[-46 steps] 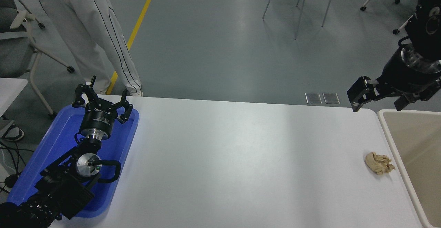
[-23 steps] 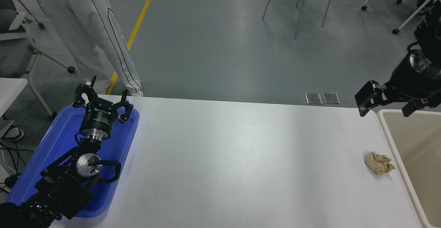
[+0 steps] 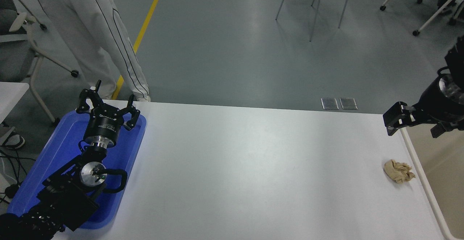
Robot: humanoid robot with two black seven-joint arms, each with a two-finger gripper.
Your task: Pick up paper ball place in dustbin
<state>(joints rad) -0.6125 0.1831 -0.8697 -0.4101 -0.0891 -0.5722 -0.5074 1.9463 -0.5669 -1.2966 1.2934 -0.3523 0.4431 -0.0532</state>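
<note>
We see the right gripper [image 3: 415, 124] entering from the right edge, its fingers spread wide and holding nothing, one finger [image 3: 394, 118] over the far right corner of the white table [image 3: 253, 167] and the other over the dustbin [image 3: 424, 182]. The paper ball [image 3: 399, 171] lies on the table nearer to us than that gripper and well apart from it, just beside the dustbin's pale left rim without clearly touching it. We read the wad as lumpy and somewhat longer left to right, its crinkled, ragged end pointing right toward the bin. The dustbin runs along the table's right edge and is cut off by the frame, so we only see its left rim and a strip of beige interior. The tabletop between the ball and the left side is bare white. At the near left the left gripper [image 3: 107, 111] rests parked over a blue tray [image 3: 54, 160], its fingers splayed and holding nothing. Beyond the far edge we see grey floor with a yellow line [image 3: 145, 26], a person's white trouser legs [image 3: 98, 40] at far left, and chairs [image 3: 315, 0].
</note>
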